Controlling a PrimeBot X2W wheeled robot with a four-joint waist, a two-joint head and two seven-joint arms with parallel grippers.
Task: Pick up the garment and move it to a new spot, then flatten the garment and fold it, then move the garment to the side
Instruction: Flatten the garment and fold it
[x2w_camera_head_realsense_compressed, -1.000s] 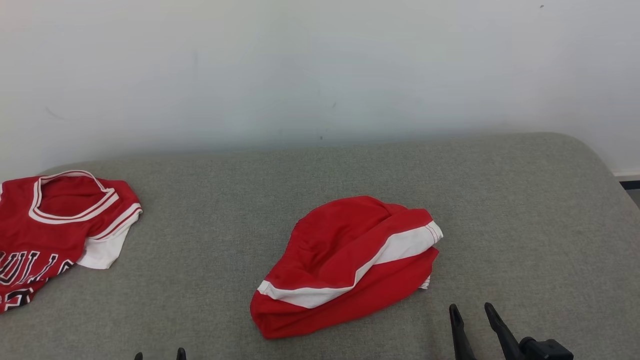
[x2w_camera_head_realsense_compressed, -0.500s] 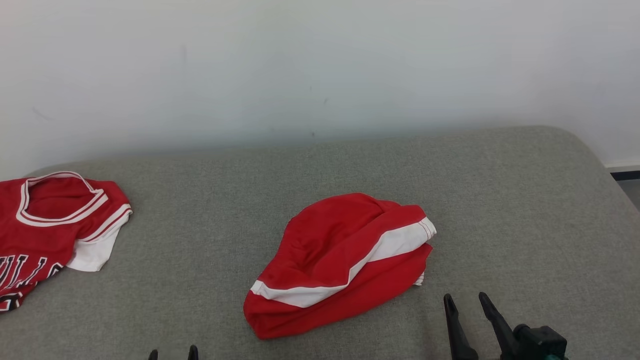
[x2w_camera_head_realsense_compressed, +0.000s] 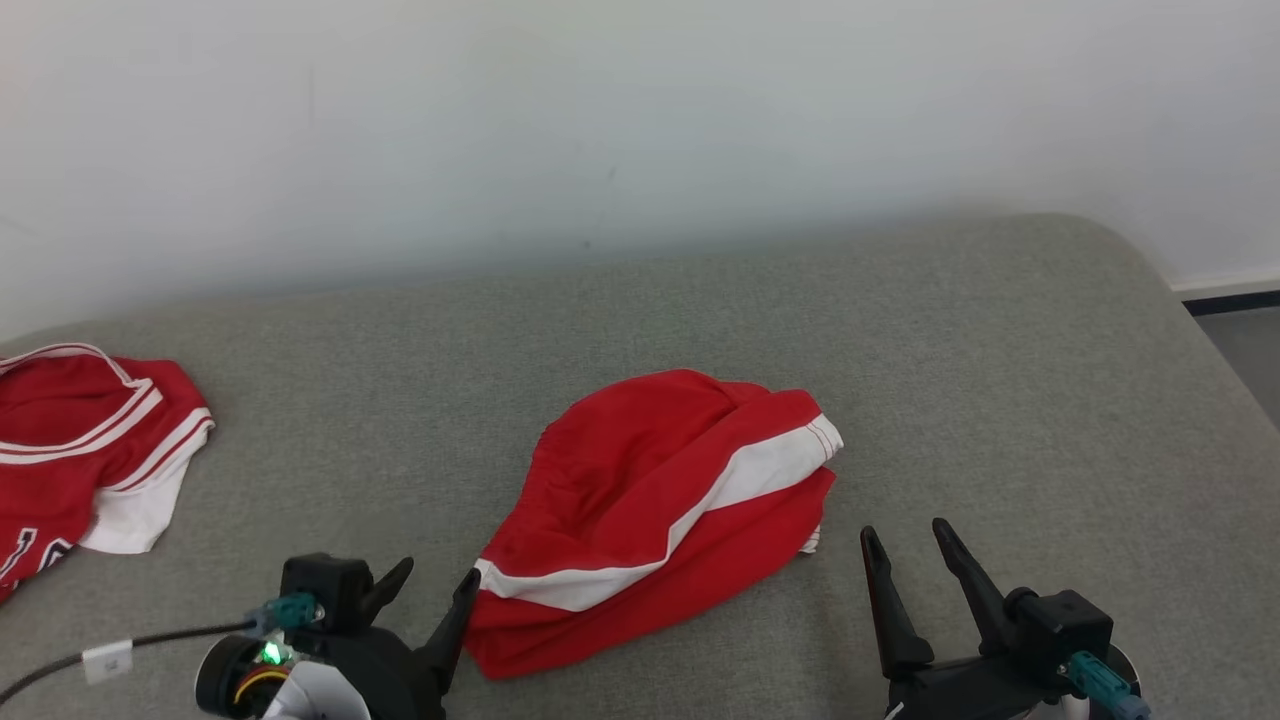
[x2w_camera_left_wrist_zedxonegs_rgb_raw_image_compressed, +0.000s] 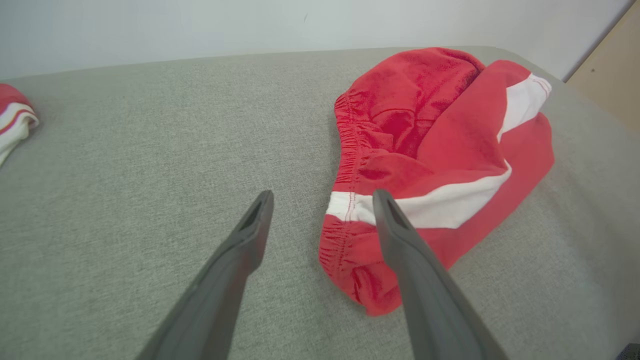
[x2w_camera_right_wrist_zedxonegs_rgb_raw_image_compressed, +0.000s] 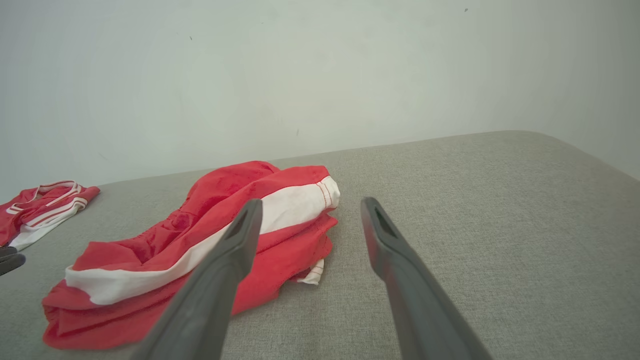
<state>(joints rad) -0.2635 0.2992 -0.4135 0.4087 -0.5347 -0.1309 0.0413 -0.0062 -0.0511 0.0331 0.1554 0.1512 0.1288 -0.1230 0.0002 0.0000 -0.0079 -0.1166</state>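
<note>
The red shorts (x2w_camera_head_realsense_compressed: 650, 510) lie bunched at centre frame on the grey cushion (x2w_camera_head_realsense_compressed: 1000, 380), light, limp and likely to sag when lifted. Left gripper (x2w_camera_head_realsense_compressed: 437, 578), lower left, and right gripper (x2w_camera_head_realsense_compressed: 905, 532), lower right, are both spread wide and empty; the gathered waistband (x2w_camera_left_wrist_zedxonegs_rgb_raw_image_compressed: 345, 150) beside the left gripper looks the firmest hold

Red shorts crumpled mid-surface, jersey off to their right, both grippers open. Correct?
No: the jersey lies to the left of the red shorts, as the head view shows. The left gripper and right gripper are both open.
</note>
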